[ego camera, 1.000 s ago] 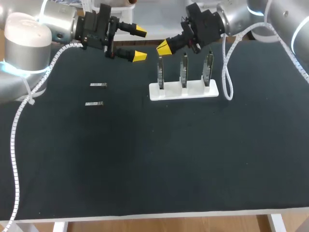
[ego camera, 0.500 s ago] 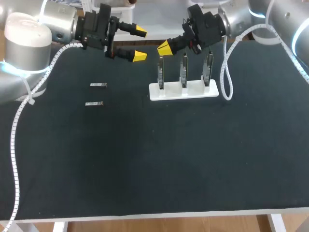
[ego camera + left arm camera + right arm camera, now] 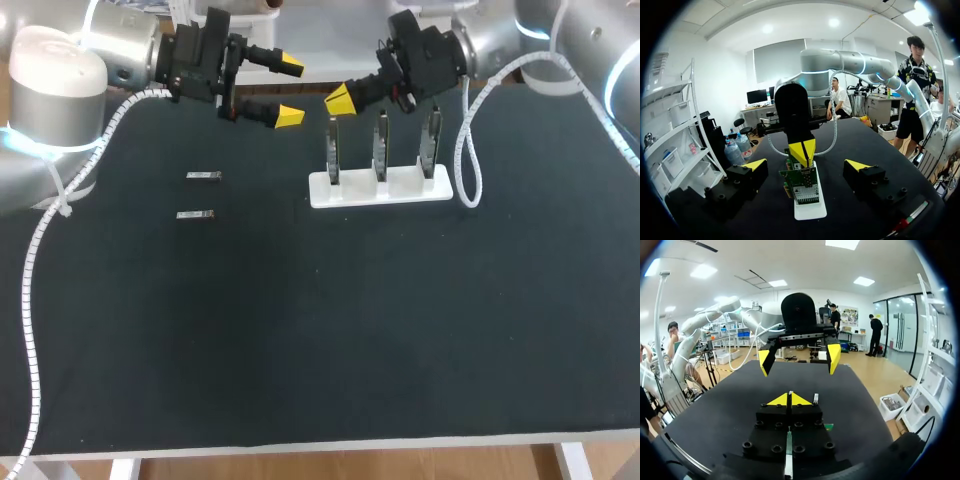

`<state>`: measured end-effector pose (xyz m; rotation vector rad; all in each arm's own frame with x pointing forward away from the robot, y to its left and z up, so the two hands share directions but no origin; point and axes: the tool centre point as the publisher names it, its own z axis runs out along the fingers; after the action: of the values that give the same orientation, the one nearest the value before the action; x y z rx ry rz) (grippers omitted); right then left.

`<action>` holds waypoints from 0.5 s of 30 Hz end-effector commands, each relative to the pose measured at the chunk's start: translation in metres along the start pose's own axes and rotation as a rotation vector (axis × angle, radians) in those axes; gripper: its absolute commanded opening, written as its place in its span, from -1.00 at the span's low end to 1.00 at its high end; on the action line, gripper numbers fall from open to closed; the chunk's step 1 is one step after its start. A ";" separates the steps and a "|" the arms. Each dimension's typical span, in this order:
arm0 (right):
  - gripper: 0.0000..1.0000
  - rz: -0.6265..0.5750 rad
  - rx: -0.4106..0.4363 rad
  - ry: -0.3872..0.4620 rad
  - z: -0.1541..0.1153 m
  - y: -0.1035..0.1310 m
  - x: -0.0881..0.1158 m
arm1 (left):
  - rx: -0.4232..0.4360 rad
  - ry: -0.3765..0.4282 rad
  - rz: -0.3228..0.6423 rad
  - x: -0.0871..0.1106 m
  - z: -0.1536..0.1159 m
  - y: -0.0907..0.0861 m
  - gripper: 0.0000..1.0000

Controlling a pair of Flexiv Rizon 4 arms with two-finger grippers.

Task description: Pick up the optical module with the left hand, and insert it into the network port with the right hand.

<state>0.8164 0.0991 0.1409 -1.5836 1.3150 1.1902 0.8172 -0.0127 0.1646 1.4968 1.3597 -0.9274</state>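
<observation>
as r gripper [image 3: 789, 400] covers it, board [image 3: 828, 427] barely shows

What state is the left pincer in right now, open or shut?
Open. The left pincer has its two yellow fingertips standing well apart, seen both from overhead and in its own wrist view, and they grip nothing.

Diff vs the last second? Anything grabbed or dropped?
The right gripper, fingers shut, edged slightly back toward its own side early on, and its white cable swayed with it. Nothing was taken or let go. The left gripper, open, the two optical modules and the port rack stayed put.
</observation>
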 end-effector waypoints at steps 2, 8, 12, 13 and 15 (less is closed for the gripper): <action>-1.00 -0.032 -0.061 -0.009 -0.005 -0.011 0.004 | -0.004 -0.001 0.003 0.000 0.000 -0.001 1.00; -1.00 -0.087 -0.049 -0.021 -0.011 -0.008 -0.014 | -0.004 -0.001 0.003 0.000 0.000 -0.001 1.00; -1.00 -0.107 -0.049 -0.025 -0.013 -0.005 -0.022 | -0.004 -0.001 0.003 0.000 0.000 -0.001 1.00; -1.00 -0.110 -0.049 -0.028 -0.014 -0.004 -0.024 | -0.004 -0.001 0.003 0.000 0.000 -0.001 1.00; -1.00 -0.115 -0.048 -0.025 -0.016 -0.002 -0.025 | -0.004 -0.001 0.003 0.000 0.000 -0.001 1.00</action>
<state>0.8154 0.0939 0.1666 -1.6230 1.1852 1.1483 0.8172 -0.0128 0.1646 1.4968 1.3597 -0.9274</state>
